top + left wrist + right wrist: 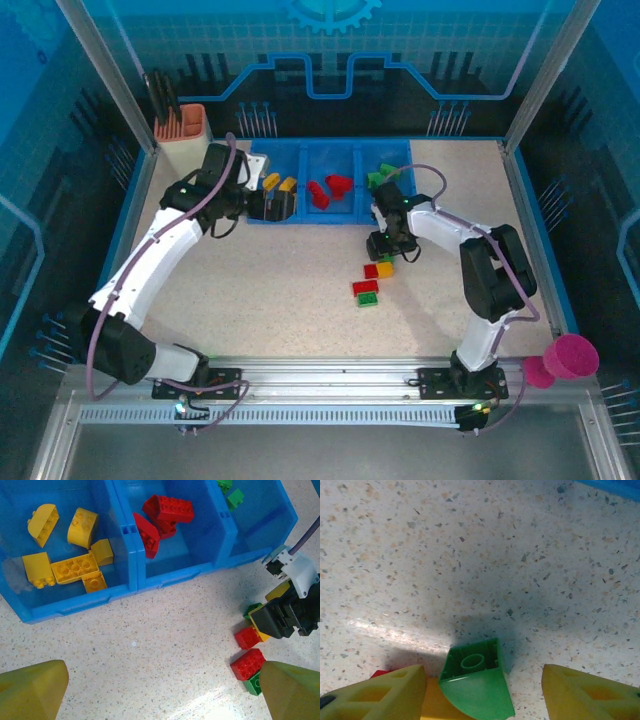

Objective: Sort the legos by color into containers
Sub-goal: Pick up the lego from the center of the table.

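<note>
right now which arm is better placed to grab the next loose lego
Right. The right gripper hangs over the loose legos with a green brick between its open fingers; the left gripper is open by the tray's yellow compartment, farther away.

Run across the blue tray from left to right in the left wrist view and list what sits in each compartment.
Left compartment: yellow legos → middle compartment: red legos → right compartment: green legos, at its far end.
</note>
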